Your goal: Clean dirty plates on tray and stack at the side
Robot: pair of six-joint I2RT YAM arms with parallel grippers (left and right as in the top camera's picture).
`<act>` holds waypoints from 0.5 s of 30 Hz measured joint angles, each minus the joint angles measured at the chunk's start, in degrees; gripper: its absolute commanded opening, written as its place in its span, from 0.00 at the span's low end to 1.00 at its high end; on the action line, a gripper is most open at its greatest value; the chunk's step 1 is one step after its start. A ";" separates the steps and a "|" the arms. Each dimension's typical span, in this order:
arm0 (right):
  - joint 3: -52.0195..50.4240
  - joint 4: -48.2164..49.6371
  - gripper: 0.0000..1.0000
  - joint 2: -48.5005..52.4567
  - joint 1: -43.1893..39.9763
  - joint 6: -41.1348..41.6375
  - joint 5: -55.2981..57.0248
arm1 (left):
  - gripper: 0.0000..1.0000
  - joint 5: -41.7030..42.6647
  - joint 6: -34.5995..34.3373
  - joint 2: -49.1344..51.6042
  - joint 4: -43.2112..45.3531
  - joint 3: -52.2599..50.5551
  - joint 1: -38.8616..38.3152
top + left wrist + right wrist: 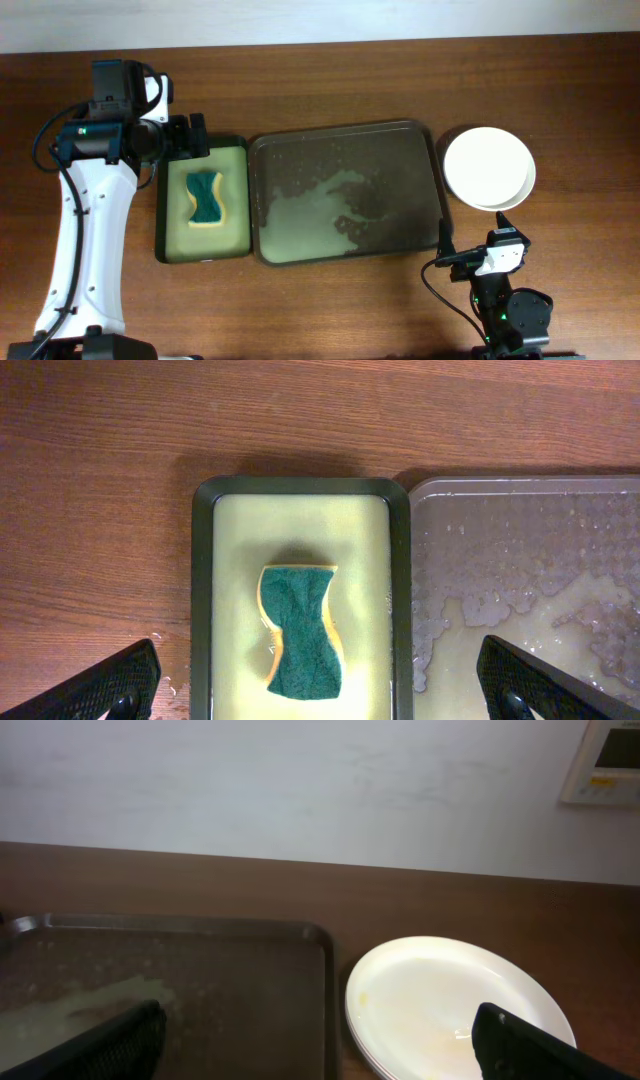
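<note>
plates (489,167): glossy white | tray (400,140): dark, wet, foamy | table (330,310): wood-grain

The right gripper (318,1020) is holding its two dark fingers (110,1045) wide apart at the lower corners, with nothing between them. The tray (250,990) is lying at left on the wooden table (450,905), carrying pale soapy patches. The white plates (455,1005) are sitting stacked just beside its right rim, the top one showing a faint yellowish smear.
</note>
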 measured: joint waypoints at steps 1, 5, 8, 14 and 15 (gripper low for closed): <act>0.00 0.00 0.98 0.00 0.00 0.02 0.00 | 0.99 0.00 0.00 0.00 0.00 0.00 0.00; 0.00 0.02 0.98 0.00 0.00 0.02 0.00 | 0.99 -0.02 0.00 -2.58 -0.09 -0.13 0.00; 0.00 0.02 0.98 0.02 0.00 0.02 -0.04 | 0.99 0.02 0.00 -15.76 -0.04 -0.15 0.00; 0.00 0.04 0.98 0.00 0.00 0.00 -0.15 | 0.99 -0.02 0.00 -39.89 0.22 -2.75 0.02; 0.00 0.07 0.98 0.00 0.00 0.00 -0.17 | 0.99 0.00 0.00 -44.78 0.15 -5.73 0.02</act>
